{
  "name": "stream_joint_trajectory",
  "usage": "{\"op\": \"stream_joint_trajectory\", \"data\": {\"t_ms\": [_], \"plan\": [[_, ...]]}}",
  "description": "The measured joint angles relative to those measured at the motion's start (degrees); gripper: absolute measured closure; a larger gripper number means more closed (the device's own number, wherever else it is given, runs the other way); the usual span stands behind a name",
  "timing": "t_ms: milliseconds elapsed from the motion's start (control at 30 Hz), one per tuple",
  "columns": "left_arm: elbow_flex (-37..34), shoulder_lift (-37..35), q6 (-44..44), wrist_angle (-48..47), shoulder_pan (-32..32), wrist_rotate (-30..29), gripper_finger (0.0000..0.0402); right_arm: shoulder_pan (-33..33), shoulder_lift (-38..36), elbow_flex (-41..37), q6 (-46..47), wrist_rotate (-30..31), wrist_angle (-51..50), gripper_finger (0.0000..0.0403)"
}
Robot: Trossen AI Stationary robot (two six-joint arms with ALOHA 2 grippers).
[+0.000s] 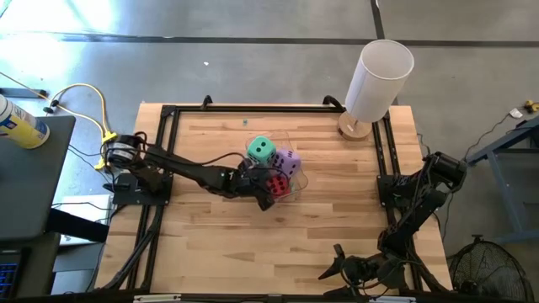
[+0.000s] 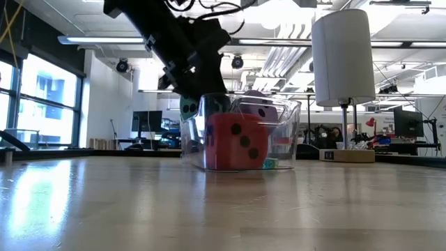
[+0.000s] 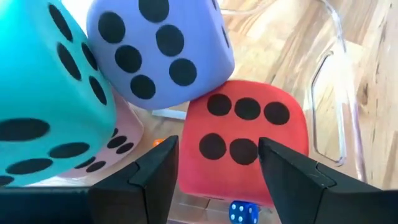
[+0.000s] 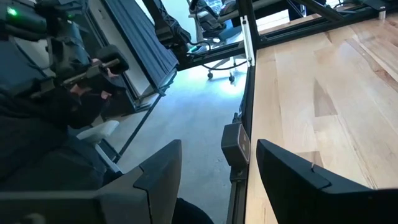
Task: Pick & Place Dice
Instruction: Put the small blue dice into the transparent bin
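A clear plastic bin stands mid-table with the dice in it. The red die rests on the bin's floor. The purple die and the green die are piled above, and the pink die shows under the green one. My left gripper is open at the bin's near-left rim, slanting down toward the red die, its fingers standing either side of it without a visible touch. My right gripper is open at the table's near right edge with nothing between its fingers.
A tall white cylinder on a wooden base stands at the far right corner. A small blue die lies on the bin's floor beside the red one. Black frame rails run along the table's sides. Bare wood lies near and left of the bin.
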Motion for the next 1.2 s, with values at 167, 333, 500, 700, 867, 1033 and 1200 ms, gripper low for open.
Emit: {"op": "stream_joint_trajectory", "data": {"t_ms": [167, 333, 500, 700, 867, 1033, 1200], "plan": [[0.0, -3.8, 0.1, -0.5, 0.0, 0.0, 0.0188, -0.1, 0.0, 0.0, -1.1, -0.2, 0.7, 0.0204], [0.0, -10.3, 0.1, -3.0, -0.3, 0.5, 0.0188, -1.2, 0.0, 0.0, -6.6, -2.6, 3.1, 0.0204], [0.0, -16.9, 0.3, -12.2, 0.2, -1.2, 0.0188, -2.4, 0.0, 0.0, -7.8, -6.8, 3.0, 0.0204], [0.0, -19.8, -4.4, -27.9, 4.4, -12.6, 0.0188, -4.1, 0.0, 0.0, -8.2, -10.2, 2.9, 0.0204], [-1.5, -18.4, -8.2, -33.5, 12.2, -8.4, 0.0188, -6.4, 0.0, 0.0, -9.5, -10.4, 2.5, 0.0204], [-5.6, -17.5, -5.6, -33.3, 19.9, -5.1, 0.0188, -8.7, 0.0, 0.0, -9.2, -13.5, 2.3, 0.0204], [-10.7, -17.5, -1.4, -31.6, 26.1, -3.3, 0.0188, -10.4, 0.0, 0.0, -8.0, -17.7, 2.4, 0.0204]]}}
